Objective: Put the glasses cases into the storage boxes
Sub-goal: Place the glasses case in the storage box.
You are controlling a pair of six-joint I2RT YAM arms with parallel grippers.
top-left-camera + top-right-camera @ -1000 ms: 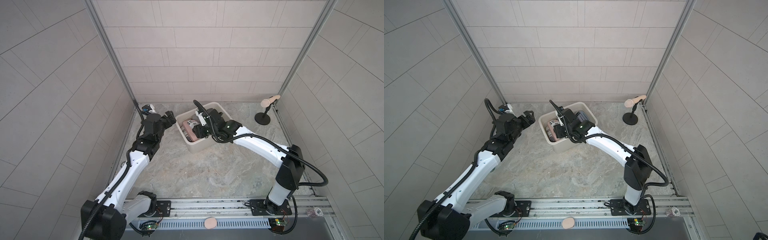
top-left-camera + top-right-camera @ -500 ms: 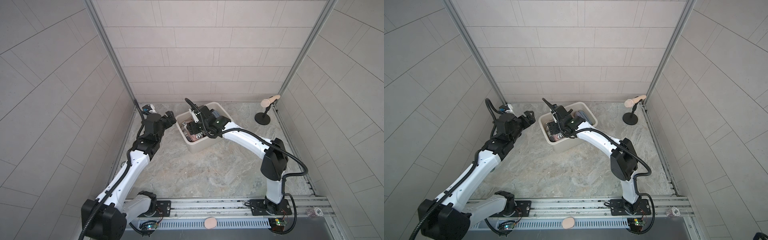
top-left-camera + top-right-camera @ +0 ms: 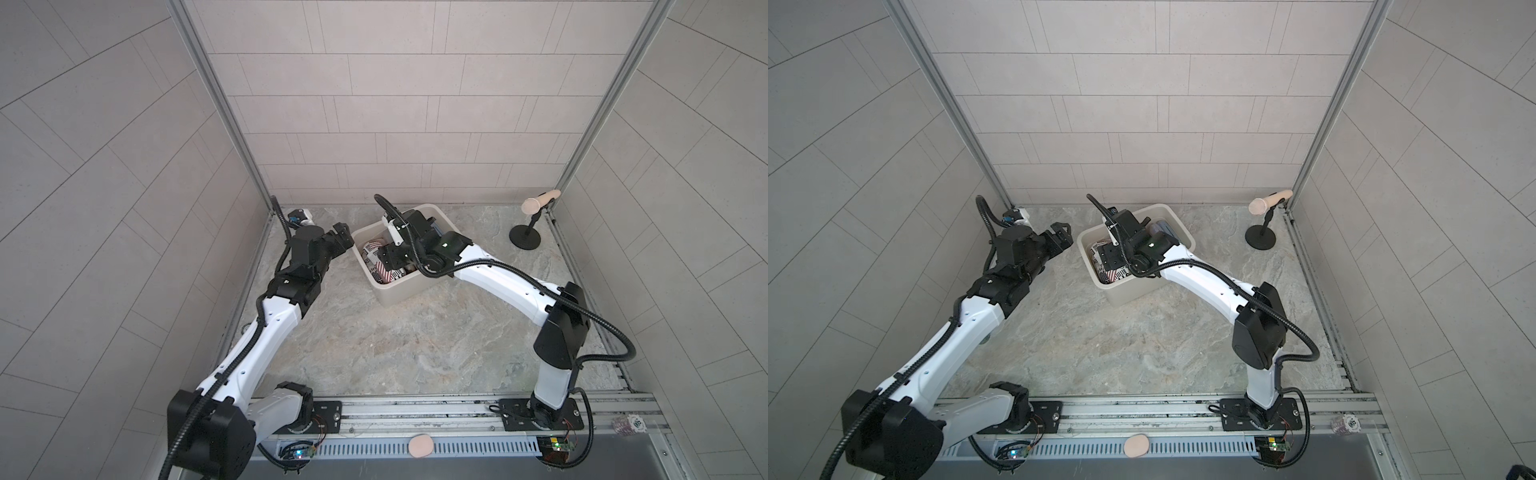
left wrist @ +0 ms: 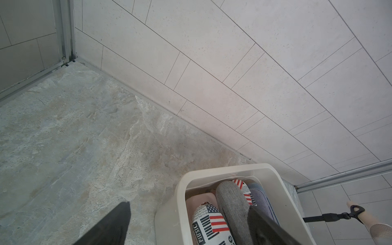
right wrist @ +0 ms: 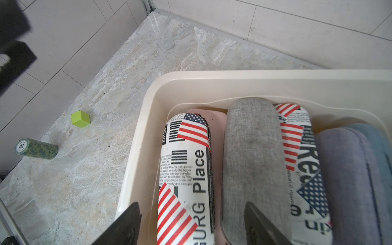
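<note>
Showing green cube [image 5: 80, 119] (right wrist only), bin [image 5: 212, 79] in all

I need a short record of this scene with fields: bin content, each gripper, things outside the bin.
bin: cream storage box
inside: flag-print case, grey case, second flag-print case, lilac case, light blue case, pink case
right gripper: open, over the box
left gripper: open, empty, beside the box
outside: green cube, chip stack, microphone stand
</note>
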